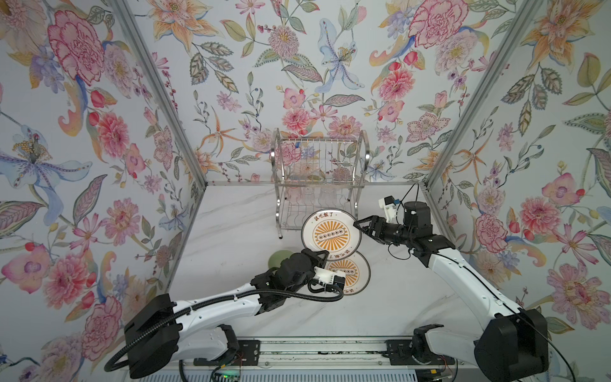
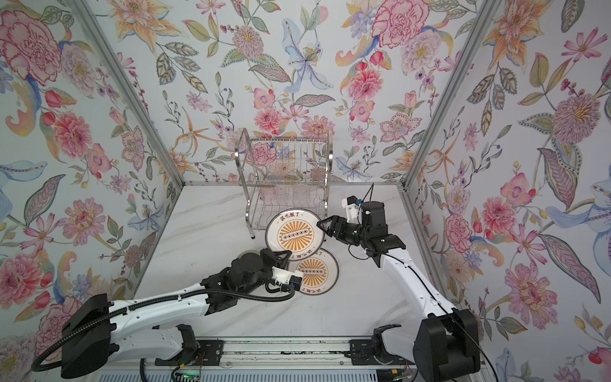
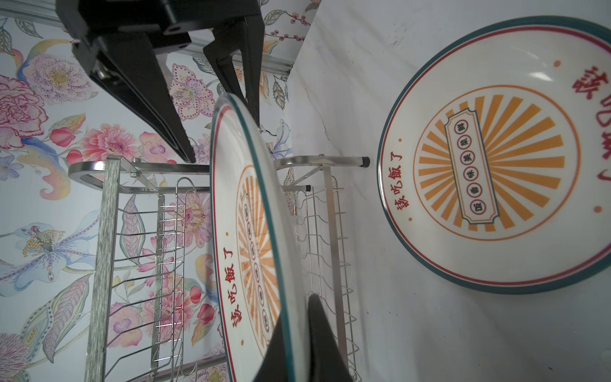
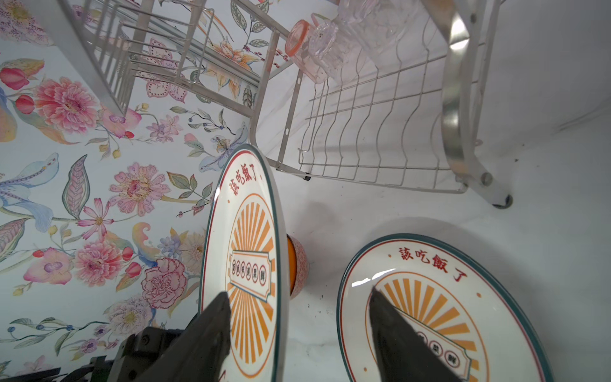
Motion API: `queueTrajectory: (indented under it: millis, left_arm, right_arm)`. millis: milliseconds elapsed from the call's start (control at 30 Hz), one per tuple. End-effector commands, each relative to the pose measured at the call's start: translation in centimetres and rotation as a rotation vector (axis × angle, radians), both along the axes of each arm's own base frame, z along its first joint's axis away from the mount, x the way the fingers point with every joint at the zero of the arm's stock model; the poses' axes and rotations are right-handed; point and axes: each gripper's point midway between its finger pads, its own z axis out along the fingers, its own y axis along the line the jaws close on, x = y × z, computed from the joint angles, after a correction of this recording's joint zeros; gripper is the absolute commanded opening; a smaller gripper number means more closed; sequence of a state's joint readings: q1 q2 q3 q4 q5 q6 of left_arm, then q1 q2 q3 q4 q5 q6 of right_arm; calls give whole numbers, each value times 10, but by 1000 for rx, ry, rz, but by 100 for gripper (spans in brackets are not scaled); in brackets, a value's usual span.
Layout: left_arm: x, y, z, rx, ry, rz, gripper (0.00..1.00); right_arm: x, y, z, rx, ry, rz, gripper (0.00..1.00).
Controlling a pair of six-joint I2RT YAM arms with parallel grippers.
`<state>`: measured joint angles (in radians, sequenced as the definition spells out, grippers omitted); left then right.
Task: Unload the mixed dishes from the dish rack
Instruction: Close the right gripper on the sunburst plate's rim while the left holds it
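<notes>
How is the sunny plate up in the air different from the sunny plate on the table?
The lifted plate is held tilted up; the table plate lies flat. The left gripper pinches the lifted plate; nothing holds the table plate. Both are white with the same orange sunburst and red characters.

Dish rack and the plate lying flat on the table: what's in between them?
Another sunburst plate, held up at a tilt by the left tool. Both top views show it.
</notes>
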<state>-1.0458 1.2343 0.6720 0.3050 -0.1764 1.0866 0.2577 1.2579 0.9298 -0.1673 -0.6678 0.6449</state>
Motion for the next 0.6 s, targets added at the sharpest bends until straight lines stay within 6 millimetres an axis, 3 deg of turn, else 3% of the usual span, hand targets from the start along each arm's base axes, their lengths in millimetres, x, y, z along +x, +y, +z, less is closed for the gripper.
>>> queueTrajectory:
  millis: [0, 400, 567]
  left_arm:
    - [-2, -15, 25, -73, -59, -41, 0]
    - [3, -24, 18, -47, -61, -46, 0]
    - [4, -27, 22, -61, -67, -48, 0]
  right_arm:
    - [5, 6, 1, -5, 4, 4, 59]
    - [7, 8, -19, -23, 78, 7, 18]
    - [5, 5, -18, -30, 81, 7, 6]
